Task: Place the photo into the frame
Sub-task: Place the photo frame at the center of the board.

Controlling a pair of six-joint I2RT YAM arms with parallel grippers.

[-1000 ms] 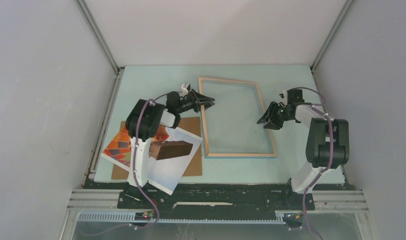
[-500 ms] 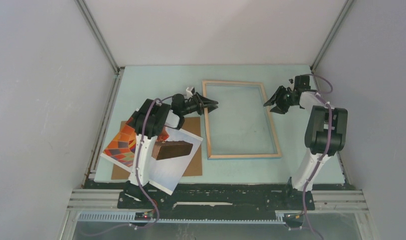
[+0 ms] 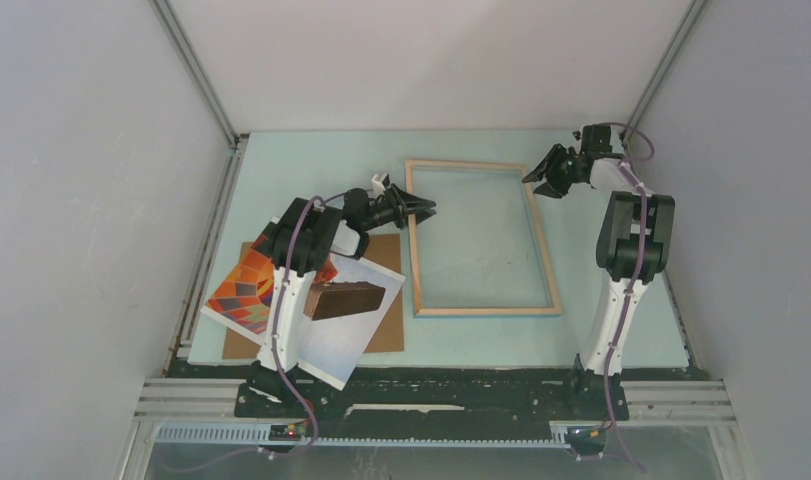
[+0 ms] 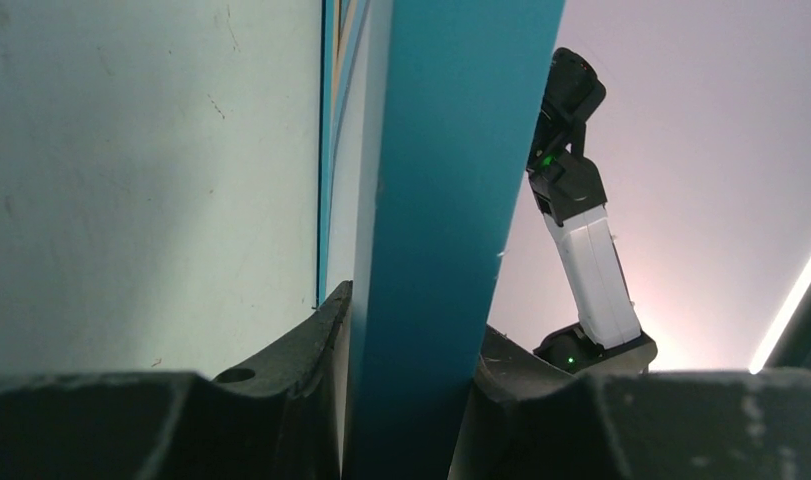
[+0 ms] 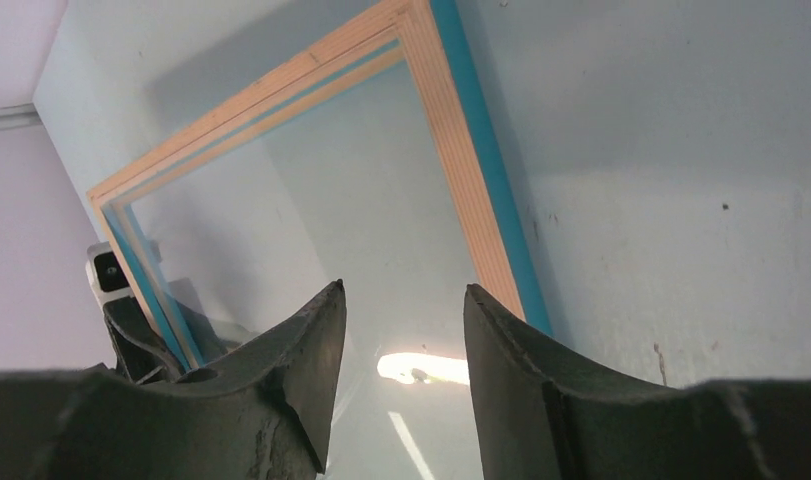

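Observation:
The frame (image 3: 486, 311) lies wood-back up in the middle of the table, glass inside it. My left gripper (image 3: 427, 210) is shut on its left rail near the far end; the blue edge (image 4: 451, 200) fills the gap between the fingers (image 4: 321, 340). My right gripper (image 3: 534, 180) hovers open over the frame's far right corner, with nothing between its fingers (image 5: 516, 340) and the wood rail (image 5: 461, 200) beyond them. The photo (image 3: 321, 345) lies at the near left, under my left arm, showing an orange pattern and a dark brown block.
A plain brown backing board (image 3: 385, 255) lies under the photo, just left of the frame. White walls close the table in on three sides. The arm bases stand at the near edge.
My right gripper has left the frame's right rail and moved back to its far right corner. The frame slid slightly right with my left gripper, then stayed still.

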